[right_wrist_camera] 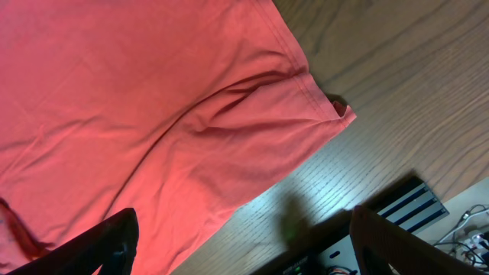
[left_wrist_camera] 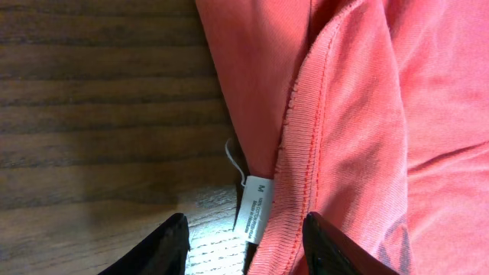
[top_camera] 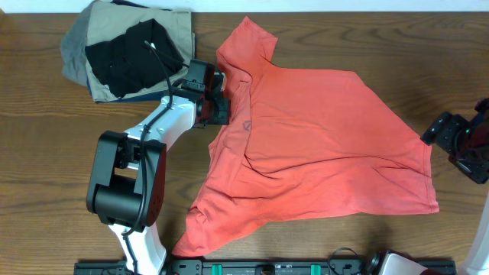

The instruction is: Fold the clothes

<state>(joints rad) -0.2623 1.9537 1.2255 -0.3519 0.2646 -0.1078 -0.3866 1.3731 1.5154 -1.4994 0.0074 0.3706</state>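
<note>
The clothes are a coral-red T-shirt (top_camera: 321, 145) lying spread and creased across the middle of the wooden table, with its neck toward the left. My left gripper (top_camera: 220, 107) is at the collar. In the left wrist view its jaws stand apart (left_wrist_camera: 244, 248), with the white neck tag (left_wrist_camera: 256, 208) and the ribbed collar edge (left_wrist_camera: 306, 153) between them, not pinched. My right gripper (top_camera: 452, 149) hangs open at the shirt's right side. In the right wrist view it (right_wrist_camera: 244, 248) sits over bare wood just past the shirt's hem corner (right_wrist_camera: 340, 113).
A pile of folded khaki, black and grey garments (top_camera: 126, 50) lies at the back left, close behind the left arm. A black rail (top_camera: 267, 267) runs along the front edge and shows again in the right wrist view (right_wrist_camera: 412, 202).
</note>
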